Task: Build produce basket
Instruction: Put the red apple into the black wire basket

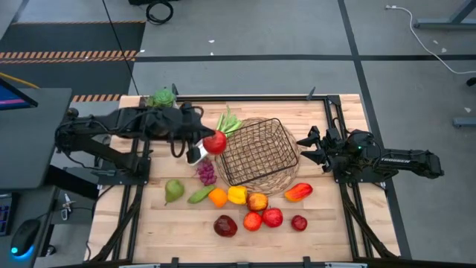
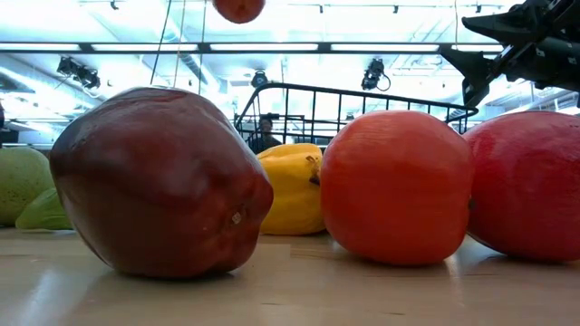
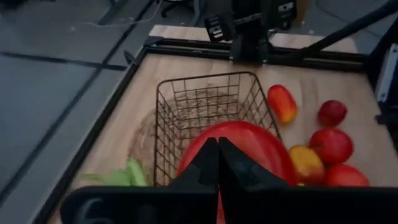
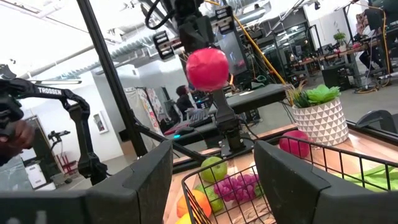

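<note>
The left gripper (image 1: 202,147) was clenched on a red apple (image 1: 216,142), held up off the table just beside the basket's (image 1: 256,155) left rim. From the claw the basket's open mouth lay ahead and below, toward the right arm, so I judged that the coming move called for only a short carry over the rim before letting go. In the left wrist view the apple (image 3: 249,146) sat between the fingers with the basket (image 3: 205,109) straight beyond it, its inside apparently bare. The left arm was much the nearer to the produce; the right gripper (image 1: 311,147) waited just off the basket's right side, fingers spread and holding nothing. The basket sat near the table's (image 1: 119,223) middle, slightly tilted in the top view. A leek (image 1: 229,123) lay by its far left corner, long axis slanting toward the rim. On the table in front I counted one pear (image 1: 174,190), one bunch of grapes (image 1: 206,173), one green pod-like piece (image 1: 199,195), one orange (image 1: 218,196), one yellow pepper (image 1: 237,194), one red-orange pepper (image 1: 298,192), and five more round reddish fruits. A potted plant (image 1: 161,97) stood at the far left.
</note>
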Available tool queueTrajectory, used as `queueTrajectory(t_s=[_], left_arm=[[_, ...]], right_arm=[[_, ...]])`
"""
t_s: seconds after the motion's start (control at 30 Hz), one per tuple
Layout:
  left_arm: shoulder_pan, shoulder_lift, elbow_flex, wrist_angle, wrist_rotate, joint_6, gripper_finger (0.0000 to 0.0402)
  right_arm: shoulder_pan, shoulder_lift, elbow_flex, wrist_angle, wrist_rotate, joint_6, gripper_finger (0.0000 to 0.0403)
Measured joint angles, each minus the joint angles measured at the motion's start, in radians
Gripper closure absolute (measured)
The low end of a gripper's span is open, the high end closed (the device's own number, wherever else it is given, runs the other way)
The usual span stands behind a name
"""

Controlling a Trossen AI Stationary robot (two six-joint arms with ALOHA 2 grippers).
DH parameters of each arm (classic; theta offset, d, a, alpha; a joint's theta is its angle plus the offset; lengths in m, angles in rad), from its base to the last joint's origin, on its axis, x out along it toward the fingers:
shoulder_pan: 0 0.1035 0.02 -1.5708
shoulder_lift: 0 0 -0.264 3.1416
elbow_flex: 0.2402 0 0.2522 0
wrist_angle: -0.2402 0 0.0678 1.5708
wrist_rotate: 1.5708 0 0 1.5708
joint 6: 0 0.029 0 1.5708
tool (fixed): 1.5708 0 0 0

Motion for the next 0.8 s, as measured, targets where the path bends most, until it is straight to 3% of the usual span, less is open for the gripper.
queueTrajectory(t_s=[0.17,0.37,0.63,0.8], left_arm=[[0.039,0.000,0.000,0.006,0.068,-0.129,0.0401],[0.064,0.000,0.000,0.044,0.069,-0.273,0.0401],[0.097,0.090,0.000,0.078,0.070,-0.294,0.0401],[0.139,0.162,0.000,0.107,0.137,-0.316,0.0401]], right_arm=[[0.000,0.000,0.000,0.000,0.000,0.000,0.0172],[0.000,0.000,0.000,0.000,0.000,0.000,0.0172],[0.000,0.000,0.000,0.001,0.000,0.000,0.0172],[0.000,0.000,0.000,0.001,0.000,0.000,0.0172]])
